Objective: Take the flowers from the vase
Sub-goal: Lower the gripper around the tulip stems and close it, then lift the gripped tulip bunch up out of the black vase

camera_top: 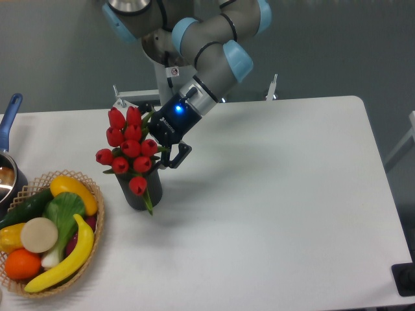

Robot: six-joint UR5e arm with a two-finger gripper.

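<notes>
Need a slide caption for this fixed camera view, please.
End effector at the red flowers standing in the vase.

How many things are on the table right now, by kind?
Tulip bunch: 1
Vase: 1
Wicker basket of produce: 1
Pot, at the left edge: 1
Total: 4

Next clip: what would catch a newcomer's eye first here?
The red flowers stand out, bunched in the dark vase left of the table's centre. The pincer reaches in at their right side, a blue light glowing on its wrist. At the lower left sits a wicker basket of colourful produce.
</notes>
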